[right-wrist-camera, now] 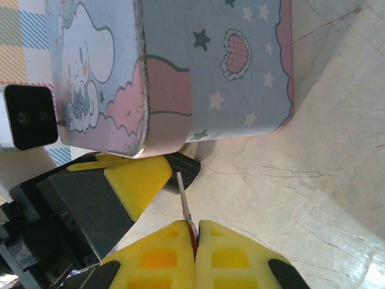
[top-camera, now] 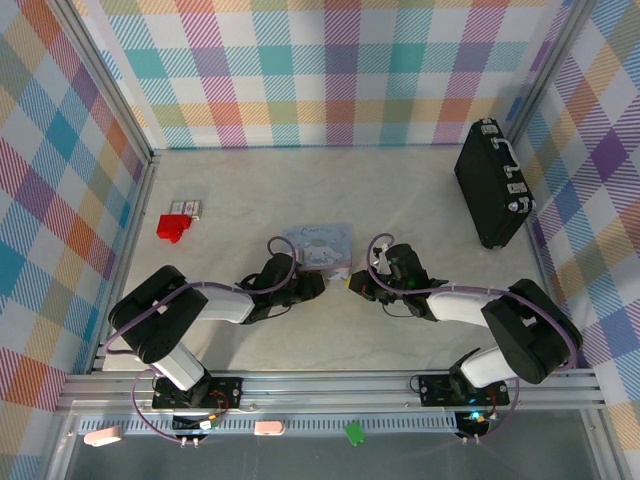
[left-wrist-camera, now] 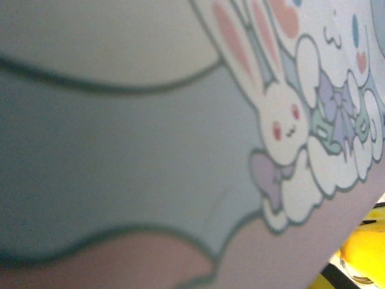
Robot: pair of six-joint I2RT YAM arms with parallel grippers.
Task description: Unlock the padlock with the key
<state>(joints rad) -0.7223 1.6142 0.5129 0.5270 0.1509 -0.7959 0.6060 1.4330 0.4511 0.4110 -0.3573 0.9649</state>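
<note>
My right gripper (right-wrist-camera: pixel 195 224) is shut on the key (right-wrist-camera: pixel 184 198), whose thin metal blade sticks out from between the yellow fingertips. The blade points at the near corner of the light blue cartoon tin (right-wrist-camera: pixel 210 66). In the top view the right gripper (top-camera: pixel 353 285) sits just right of the left gripper (top-camera: pixel 318 280), both at the tin's (top-camera: pixel 320 243) near edge. A yellow finger (right-wrist-camera: pixel 135 183) of the left gripper lies under the tin's corner, close to the key tip. Its jaws' gap is not visible. The padlock is hidden.
A red block (top-camera: pixel 172 227) and a small white box (top-camera: pixel 186 208) lie at the left. A black case (top-camera: pixel 493 183) stands at the back right, by the plaid wall. The left wrist view is pressed close to the tin's printed lid (left-wrist-camera: pixel 180 150).
</note>
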